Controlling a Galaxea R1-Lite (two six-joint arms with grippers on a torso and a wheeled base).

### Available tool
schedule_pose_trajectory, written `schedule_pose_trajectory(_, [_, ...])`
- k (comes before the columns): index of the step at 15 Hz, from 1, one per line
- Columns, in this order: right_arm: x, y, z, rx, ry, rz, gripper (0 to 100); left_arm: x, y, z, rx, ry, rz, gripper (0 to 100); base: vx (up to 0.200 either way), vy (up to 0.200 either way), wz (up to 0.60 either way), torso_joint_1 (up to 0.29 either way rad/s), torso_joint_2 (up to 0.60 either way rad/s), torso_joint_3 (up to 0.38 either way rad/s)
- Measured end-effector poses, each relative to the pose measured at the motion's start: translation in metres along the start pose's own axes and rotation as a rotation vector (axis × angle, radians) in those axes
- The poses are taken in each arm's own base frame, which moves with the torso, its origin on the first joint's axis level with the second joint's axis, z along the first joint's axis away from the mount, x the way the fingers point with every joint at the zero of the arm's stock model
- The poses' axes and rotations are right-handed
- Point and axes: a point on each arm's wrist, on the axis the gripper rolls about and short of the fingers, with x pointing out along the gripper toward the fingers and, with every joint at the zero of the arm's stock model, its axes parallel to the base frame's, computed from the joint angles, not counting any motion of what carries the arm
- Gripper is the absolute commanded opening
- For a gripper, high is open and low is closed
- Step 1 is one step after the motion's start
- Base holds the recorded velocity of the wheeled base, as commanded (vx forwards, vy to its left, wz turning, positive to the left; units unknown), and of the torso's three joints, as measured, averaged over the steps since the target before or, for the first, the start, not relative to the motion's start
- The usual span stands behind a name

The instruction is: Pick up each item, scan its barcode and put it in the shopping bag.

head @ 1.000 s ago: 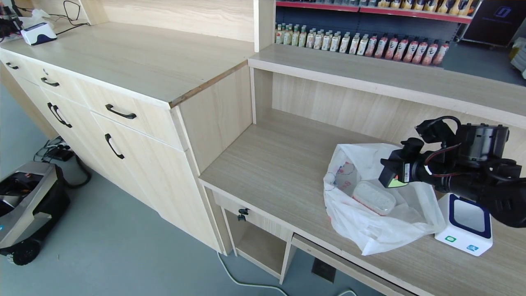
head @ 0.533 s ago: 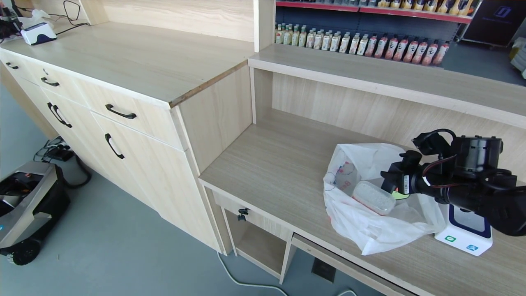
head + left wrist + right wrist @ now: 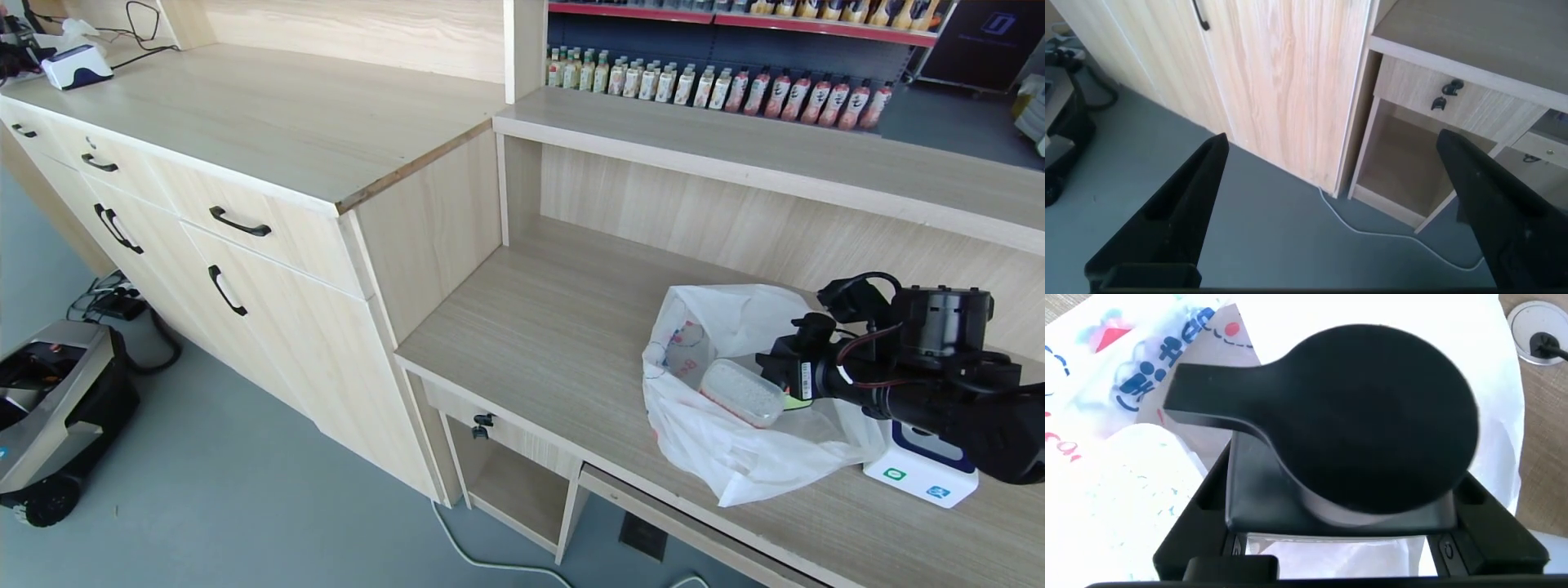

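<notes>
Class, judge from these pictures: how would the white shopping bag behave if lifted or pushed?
Probably floppy: the shopping bag lies crumpled and slumped on the counter. Likely light, so a push may slide or bunch it; the white packet inside might anchor it slightly.

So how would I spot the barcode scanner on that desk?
Start at the low desk, stepped down from the long counter. Right of the white bag, around the middle of the desk's depth, stands the scanner: a white cube with a blue-framed face, hard and boxy beside the crumpled bag.

Scanner half behind the right arm; shopping bag contents mostly behind an unidentifiable black round shape
</notes>
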Motion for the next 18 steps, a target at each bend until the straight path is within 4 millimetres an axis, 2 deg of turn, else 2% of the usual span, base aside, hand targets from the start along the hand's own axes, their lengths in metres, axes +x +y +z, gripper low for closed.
schedule_pose_trajectory(8, [0.004, 0.0, -0.006, -0.002, 0.014, 0.0, 0, 0.0, 0.0, 0.0, 0.0, 0.0, -0.001, 100, 0.0, 0.0, 0.0, 0.0, 0.0, 0.0])
schedule_pose_trajectory(9, [0.005, 0.0, -0.007, -0.001, 0.016, 0.001, 100, 0.0, 0.0, 0.0, 0.0, 0.0, -0.001, 100, 0.0, 0.0, 0.0, 0.0, 0.0, 0.0])
schedule_pose_trajectory(15, [0.004, -0.001, -0.005, -0.012, 0.007, -0.002, 100, 0.0, 0.0, 0.0, 0.0, 0.0, 0.0, 100, 0.0, 0.0, 0.0, 0.0, 0.0, 0.0])
schedule_pose_trajectory(18, [-0.01, -0.003, 0.021, -0.096, -0.147, -0.027, 100, 0.0, 0.0, 0.0, 0.0, -0.001, 0.0, 100, 0.0, 0.0, 0.0, 0.0, 0.0, 0.0])
